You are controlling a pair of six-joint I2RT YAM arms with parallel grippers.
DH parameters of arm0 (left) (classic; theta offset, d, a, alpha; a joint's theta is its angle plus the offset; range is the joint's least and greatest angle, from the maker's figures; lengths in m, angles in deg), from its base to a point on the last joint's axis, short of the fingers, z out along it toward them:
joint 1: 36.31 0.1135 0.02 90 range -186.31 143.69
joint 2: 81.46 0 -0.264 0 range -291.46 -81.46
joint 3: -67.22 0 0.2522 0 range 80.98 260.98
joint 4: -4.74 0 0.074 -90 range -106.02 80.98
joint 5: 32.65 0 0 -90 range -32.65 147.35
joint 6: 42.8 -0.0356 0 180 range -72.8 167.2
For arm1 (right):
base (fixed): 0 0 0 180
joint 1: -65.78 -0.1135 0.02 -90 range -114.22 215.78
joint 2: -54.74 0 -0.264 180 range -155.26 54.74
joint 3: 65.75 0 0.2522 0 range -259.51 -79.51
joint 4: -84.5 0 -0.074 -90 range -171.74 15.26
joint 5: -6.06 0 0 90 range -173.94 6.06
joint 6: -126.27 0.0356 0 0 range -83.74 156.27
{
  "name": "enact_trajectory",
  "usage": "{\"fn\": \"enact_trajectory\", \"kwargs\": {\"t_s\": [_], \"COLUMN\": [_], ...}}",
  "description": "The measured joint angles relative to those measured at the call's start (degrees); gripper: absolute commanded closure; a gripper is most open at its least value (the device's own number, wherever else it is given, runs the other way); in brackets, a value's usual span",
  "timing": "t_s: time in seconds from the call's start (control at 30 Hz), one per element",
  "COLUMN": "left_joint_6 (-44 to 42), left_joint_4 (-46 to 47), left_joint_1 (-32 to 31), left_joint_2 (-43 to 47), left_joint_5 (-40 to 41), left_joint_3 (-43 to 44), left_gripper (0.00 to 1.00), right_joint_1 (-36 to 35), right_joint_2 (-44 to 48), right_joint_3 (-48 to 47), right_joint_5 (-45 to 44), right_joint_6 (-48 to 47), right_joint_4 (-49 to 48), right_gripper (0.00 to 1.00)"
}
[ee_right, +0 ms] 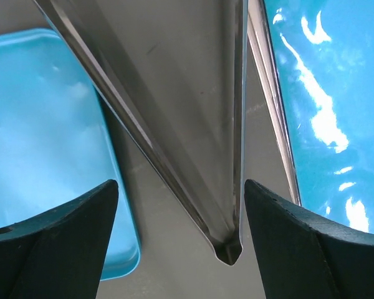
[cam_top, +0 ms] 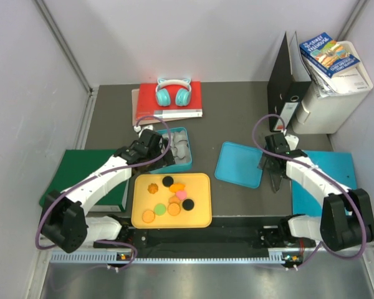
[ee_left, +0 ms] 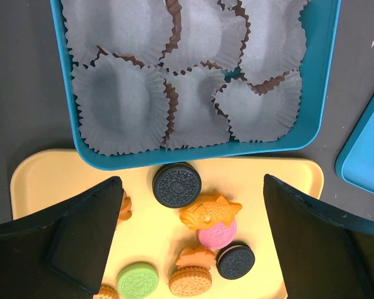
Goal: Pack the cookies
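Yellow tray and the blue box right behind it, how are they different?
The yellow tray is bigger than the blue box. The yellow tray holds loose cookies, black, orange, pink and green; the blue box holds only empty grey paper cups. The yellow tray lies in front, the blue box behind it. Both are rounded rectangles with raised rims.
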Motion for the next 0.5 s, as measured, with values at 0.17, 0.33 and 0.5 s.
{"fn": "enact_trajectory", "kwargs": {"t_s": [0.17,0.33,0.5], "left_joint_6": [0.09,0.26,0.26], "left_joint_4": [0.02,0.02,0.02], "left_joint_1": [0.0,0.0,0.0], "left_joint_2": [-0.39,-0.46,-0.46], "left_joint_5": [-0.66,-1.11,-1.22], "left_joint_3": [-0.02,-0.44,-0.72], "left_gripper": [0.02,0.02,0.02], "right_joint_1": [0.0,0.04,0.22], "right_joint_2": [-3.5,-4.9,-5.75], "right_joint_3": [-0.28,-1.29,-1.68], "right_joint_5": [0.26,0.15,-0.07], "right_joint_6": [-0.04,0.15,0.42], "right_joint_4": [0.46,0.79,0.81], "right_gripper": [0.31,0.42,0.49]}}
